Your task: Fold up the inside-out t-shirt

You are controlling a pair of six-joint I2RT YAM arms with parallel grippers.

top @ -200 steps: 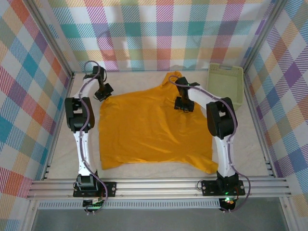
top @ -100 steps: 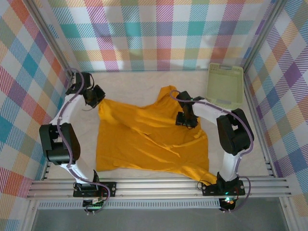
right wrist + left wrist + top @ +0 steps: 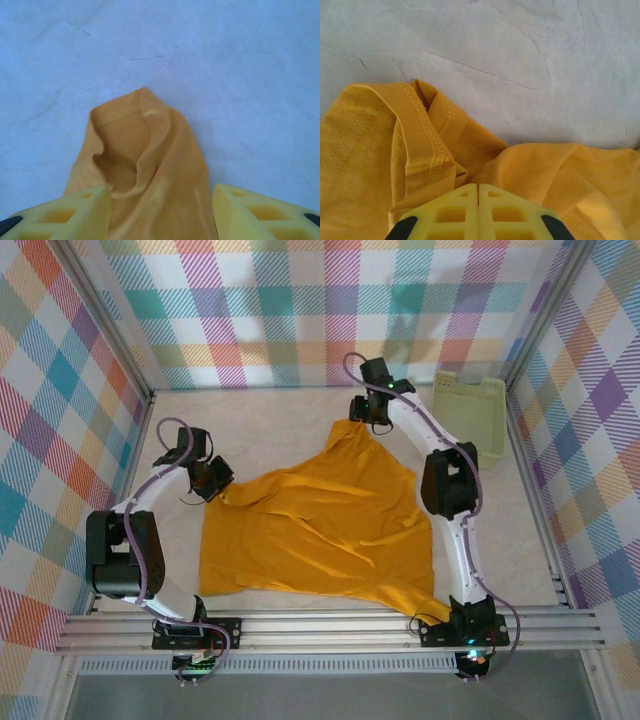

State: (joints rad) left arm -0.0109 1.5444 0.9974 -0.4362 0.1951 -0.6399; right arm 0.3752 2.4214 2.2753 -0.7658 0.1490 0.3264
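Left tool: fingers pressed together, clamped on a hemmed edge at the left side of the t-shirt. Right tool: fingers stand apart above a bunched peak of the cloth at the far side, holding nothing. The garment otherwise lies spread and wrinkled mid-counter. Pale green basket sits far right, apart.

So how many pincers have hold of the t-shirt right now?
1. The left pincer is shut on the t-shirt at its left edge. The right pincer is open above a bunched tip at the far side, left of the basket.
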